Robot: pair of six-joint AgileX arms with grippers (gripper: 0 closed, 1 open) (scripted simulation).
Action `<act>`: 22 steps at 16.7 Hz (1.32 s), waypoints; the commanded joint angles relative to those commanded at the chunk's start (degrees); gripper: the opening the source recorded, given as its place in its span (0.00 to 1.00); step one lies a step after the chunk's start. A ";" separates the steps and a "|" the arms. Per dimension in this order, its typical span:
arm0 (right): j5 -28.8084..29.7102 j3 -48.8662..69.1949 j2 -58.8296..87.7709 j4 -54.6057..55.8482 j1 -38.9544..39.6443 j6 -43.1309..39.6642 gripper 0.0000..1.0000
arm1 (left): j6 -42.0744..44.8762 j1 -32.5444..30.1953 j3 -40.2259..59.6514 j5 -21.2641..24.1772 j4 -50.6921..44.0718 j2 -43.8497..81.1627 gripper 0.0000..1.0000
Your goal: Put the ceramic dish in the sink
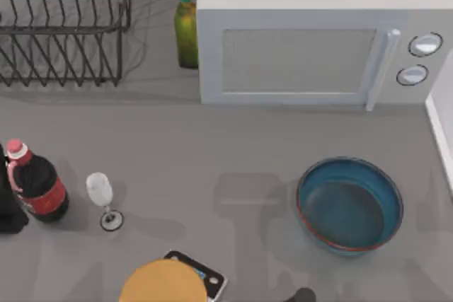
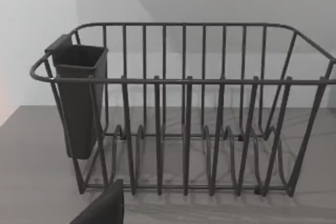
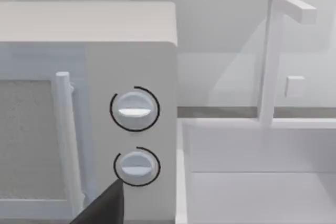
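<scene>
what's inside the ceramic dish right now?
Nothing visible: the ceramic dish shows only its bare glossy teal interior from above, standing upright on the table in front of the microwave. What is under its base is covered.

Left gripper (image 2: 102, 208) dark finger tip showing; right gripper (image 3: 105, 205) likewise

Ceramic dish (image 1: 350, 205) upright on table (image 1: 233, 153), below microwave (image 1: 311, 51)
</scene>
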 joint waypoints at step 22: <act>0.06 56.34 72.64 -51.55 16.23 16.84 1.00 | 0.00 0.00 0.00 0.00 0.00 0.00 1.00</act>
